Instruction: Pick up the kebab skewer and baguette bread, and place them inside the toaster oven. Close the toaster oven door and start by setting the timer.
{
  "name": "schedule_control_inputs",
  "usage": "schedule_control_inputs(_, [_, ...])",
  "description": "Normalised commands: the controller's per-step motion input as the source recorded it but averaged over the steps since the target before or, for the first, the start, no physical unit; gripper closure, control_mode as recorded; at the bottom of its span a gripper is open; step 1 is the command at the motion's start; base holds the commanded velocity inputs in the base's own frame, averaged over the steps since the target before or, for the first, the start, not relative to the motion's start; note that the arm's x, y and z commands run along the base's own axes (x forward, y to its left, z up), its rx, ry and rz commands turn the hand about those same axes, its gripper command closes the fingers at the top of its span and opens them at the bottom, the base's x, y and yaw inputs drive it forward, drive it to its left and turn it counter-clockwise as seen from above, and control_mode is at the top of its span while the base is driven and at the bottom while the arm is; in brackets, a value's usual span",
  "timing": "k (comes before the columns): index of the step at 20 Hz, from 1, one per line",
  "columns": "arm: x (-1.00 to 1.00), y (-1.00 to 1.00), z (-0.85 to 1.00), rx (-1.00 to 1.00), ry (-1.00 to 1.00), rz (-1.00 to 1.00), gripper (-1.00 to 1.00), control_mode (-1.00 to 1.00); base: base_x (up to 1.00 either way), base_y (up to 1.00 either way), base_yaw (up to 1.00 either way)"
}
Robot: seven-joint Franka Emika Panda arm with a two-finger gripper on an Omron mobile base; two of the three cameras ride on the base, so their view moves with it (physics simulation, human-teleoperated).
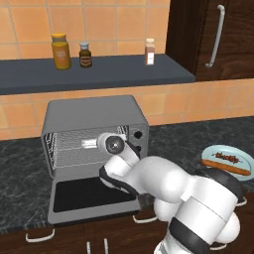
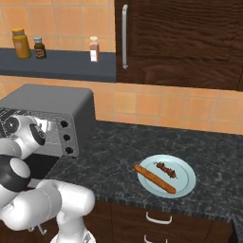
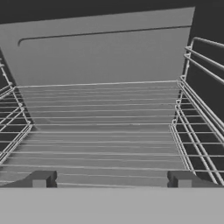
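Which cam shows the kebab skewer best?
Right base view: the kebab skewer lies unobstructed on the plate beside the baguette bread. Left base view shows it small at the frame's right edge.

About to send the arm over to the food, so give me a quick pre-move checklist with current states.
1. Oven door down: ok, it lies flat in front of the cavity.
2. Rack bare: ok, no food on the wires seen from the hand.
3. Gripper open and holding nothing: ok, fingertips stand wide apart at the rack's front edge.
4. Skewer and baguette in place: ok, both lie side by side on the plate, right of the oven.
5. Food loaded: not ok, neither piece picked up yet.
6. Knob settings: cannot tell, too small.
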Motion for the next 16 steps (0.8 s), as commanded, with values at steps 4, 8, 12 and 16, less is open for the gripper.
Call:
schedule_control_inputs(4, [-0.41, 0.0, -0.38, 0.03, 0.0, 0.0, -1.0, -1.0, 0.0, 0.0, 0.0])
schedule_control_inputs(8, [-0.76, 0.0, -0.58, 0.03, 0.0, 0.0, -1.0, -1.0, 0.0, 0.0, 0.0])
schedule_control_inputs(12, [-0.72, 0.0, -0.58, 0.0, 0.0, 0.0, -1.0, -1.0, 0.0, 0.0, 0.0])
schedule_control_inputs(16, [-0.65, 0.0, -0.58, 0.0, 0.04, 0.0, -1.0, -1.0, 0.0, 0.0, 0.0])
